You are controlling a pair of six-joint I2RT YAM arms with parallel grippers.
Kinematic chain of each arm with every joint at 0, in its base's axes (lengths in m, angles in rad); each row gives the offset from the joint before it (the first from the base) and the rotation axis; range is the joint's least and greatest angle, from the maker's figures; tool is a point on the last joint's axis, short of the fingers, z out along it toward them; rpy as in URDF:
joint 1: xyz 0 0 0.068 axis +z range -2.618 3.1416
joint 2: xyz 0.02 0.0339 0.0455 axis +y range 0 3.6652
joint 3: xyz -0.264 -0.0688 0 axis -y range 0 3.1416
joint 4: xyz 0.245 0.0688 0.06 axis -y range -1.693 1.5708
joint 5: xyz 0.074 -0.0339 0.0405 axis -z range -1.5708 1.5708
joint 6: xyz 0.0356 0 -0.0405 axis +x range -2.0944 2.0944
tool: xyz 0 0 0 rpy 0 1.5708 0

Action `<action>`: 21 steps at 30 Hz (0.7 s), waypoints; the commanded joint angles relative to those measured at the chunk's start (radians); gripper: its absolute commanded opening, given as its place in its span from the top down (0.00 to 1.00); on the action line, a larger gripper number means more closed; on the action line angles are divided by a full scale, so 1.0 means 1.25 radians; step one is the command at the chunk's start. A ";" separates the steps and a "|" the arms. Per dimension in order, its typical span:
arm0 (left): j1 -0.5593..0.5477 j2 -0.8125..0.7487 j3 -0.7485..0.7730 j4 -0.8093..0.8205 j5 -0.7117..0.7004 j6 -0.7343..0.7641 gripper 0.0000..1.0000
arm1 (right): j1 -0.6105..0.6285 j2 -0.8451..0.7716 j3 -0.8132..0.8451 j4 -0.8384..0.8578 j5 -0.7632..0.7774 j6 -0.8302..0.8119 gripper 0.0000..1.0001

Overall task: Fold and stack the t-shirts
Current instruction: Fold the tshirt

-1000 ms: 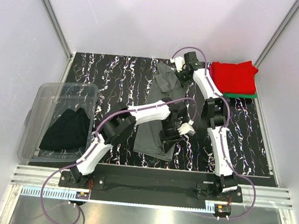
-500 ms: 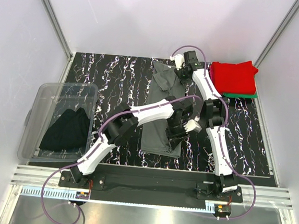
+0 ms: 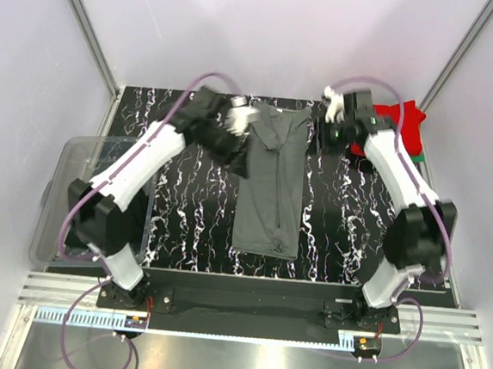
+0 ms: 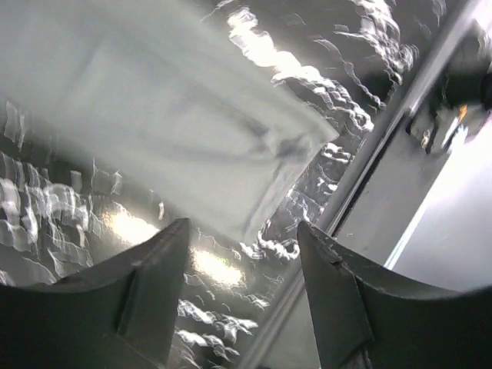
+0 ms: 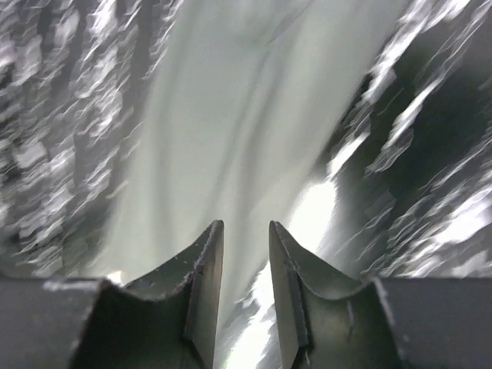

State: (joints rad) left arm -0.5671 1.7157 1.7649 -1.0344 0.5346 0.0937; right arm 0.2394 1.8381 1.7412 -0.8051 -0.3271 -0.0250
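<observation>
Shirt-folding in progress: the left jaws stand wide apart at the far left edge of a dark grey t-shirt (image 3: pixel 272 187). We see nothing between them, only cloth and marbled surface beyond. Whether they brush the fabric we cannot tell.

The right jaws hover just off the grey shirt's far right corner with only a narrow gap between them. We see nothing pinched there either, though the wrist view is blurred.

The grey shirt itself lies flat on the black marbled desk (image 3: pixel 183 222). It is drawn into a long narrow strip, one short end away from the arm bases and the other toward them.

We judge it light, limp and easily rumpled. Lifted by a single point, it would likely sag and fall open, and on the glossy desk it may slide rather than stay put. The sound hold, in our view, is one corner of the far end for each arm. Each pinch should go through every layer, so that the strip can be carried over toward its near end as one piece.

To the right of the grey shirt, at the far corner, a folded red t-shirt (image 3: pixel 405 116) waits as the start of the stack. Well to the grey shirt's left sits a clear plastic tub (image 3: pixel 60 194).
</observation>
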 commanded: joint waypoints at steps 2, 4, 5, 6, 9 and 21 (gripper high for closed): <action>0.120 0.004 -0.298 0.098 0.121 -0.261 0.37 | 0.000 -0.100 -0.324 -0.012 -0.211 0.225 0.60; 0.158 -0.013 -0.418 0.141 0.170 -0.345 0.35 | 0.000 -0.149 -0.435 -0.020 -0.266 0.249 0.59; 0.165 -0.018 -0.451 0.178 0.180 -0.363 0.34 | -0.001 -0.162 -0.463 -0.025 -0.278 0.271 0.58; 0.175 -0.019 -0.477 0.192 0.185 -0.390 0.34 | 0.000 -0.181 -0.487 -0.030 -0.301 0.285 0.57; 0.175 -0.026 -0.548 0.240 0.191 -0.427 0.33 | 0.000 -0.192 -0.567 -0.039 -0.296 0.328 0.57; 0.108 -0.002 -0.642 0.319 0.166 -0.480 0.35 | 0.058 -0.206 -0.727 0.024 -0.272 0.399 0.55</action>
State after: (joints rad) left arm -0.3939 1.7363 0.9703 -0.6880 0.7254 -0.4633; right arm 0.2695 1.6325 0.8520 -0.8196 -0.6548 0.4225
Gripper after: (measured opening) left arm 0.664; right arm 0.451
